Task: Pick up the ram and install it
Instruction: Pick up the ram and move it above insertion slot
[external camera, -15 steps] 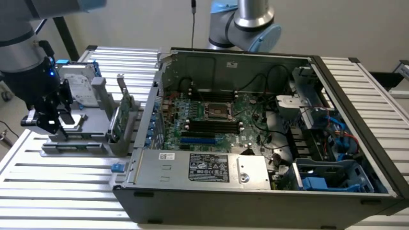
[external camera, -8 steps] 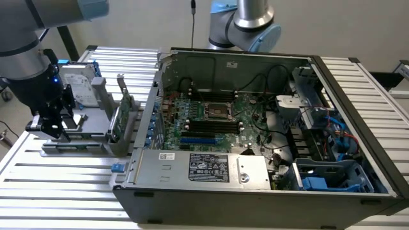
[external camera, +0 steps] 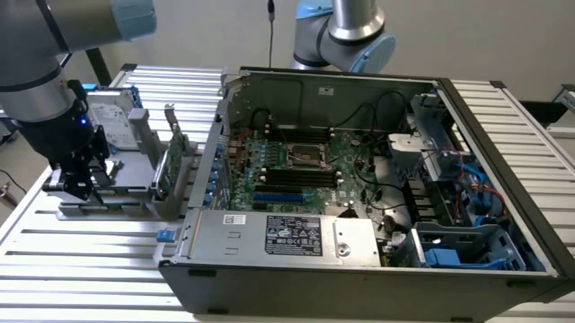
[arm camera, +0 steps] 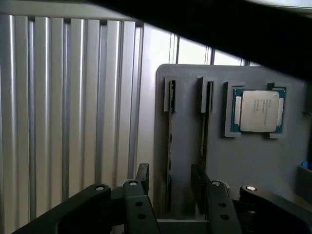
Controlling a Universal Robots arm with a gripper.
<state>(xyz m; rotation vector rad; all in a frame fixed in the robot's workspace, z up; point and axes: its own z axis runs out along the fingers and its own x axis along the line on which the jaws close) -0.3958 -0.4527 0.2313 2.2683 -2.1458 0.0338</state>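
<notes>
The ram (arm camera: 170,126) is a thin stick standing on edge in a slot of the grey holder (arm camera: 243,161). My gripper (arm camera: 170,181) is open above it, and its two black fingers (arm camera: 142,176) stand on either side of the stick's near end without touching it. A second thin stick (arm camera: 207,117) stands in the neighbouring slot. In the exterior view my gripper (external camera: 79,183) hangs low over the holder (external camera: 126,202) at that view's left, beside the open computer case (external camera: 359,269). The motherboard (external camera: 306,161) inside has black memory slots (external camera: 297,178).
A processor chip (arm camera: 257,111) lies in a recess of the holder. A silver hard drive (external camera: 112,118) in a blue frame and a green expansion card (external camera: 175,158) stand upright on the holder. A second robot arm (external camera: 346,30) rises behind the case. The ribbed metal table (external camera: 81,269) surrounds everything.
</notes>
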